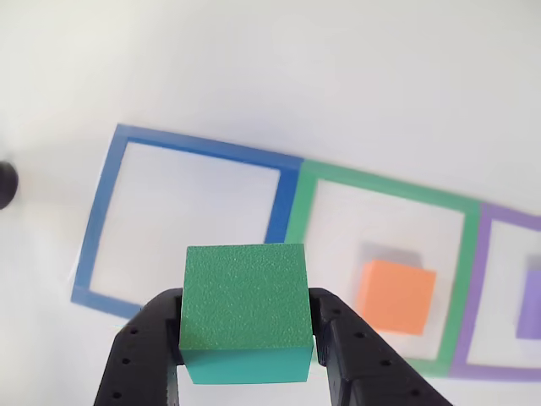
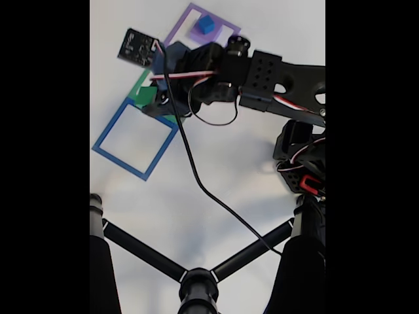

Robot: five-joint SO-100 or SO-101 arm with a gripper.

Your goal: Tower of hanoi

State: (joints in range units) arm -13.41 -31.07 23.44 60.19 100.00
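Observation:
In the other view, a green cube [image 1: 243, 296] sits between the two black fingers of my gripper [image 1: 245, 330], which is shut on it. Behind it on the white table lie three taped squares in a row. The blue square [image 1: 106, 211] has nothing inside it. An orange cube [image 1: 396, 296] rests in the green square [image 1: 380, 182]. A purple cube [image 1: 531, 303] stands in the purple square [image 1: 482, 288] at the right edge. In the fixed view, the gripper [image 2: 152, 99] holds the green cube [image 2: 145, 95] over the border between the blue square [image 2: 105, 134] and the green one, with a blue cube [image 2: 206, 25] beyond.
The arm [image 2: 262, 75] reaches in from the right of the fixed view, trailing a black cable [image 2: 196, 176]. Black tripod legs [image 2: 141, 252] spread across the bottom. A dark object [image 1: 5, 184] sits at the left edge of the other view.

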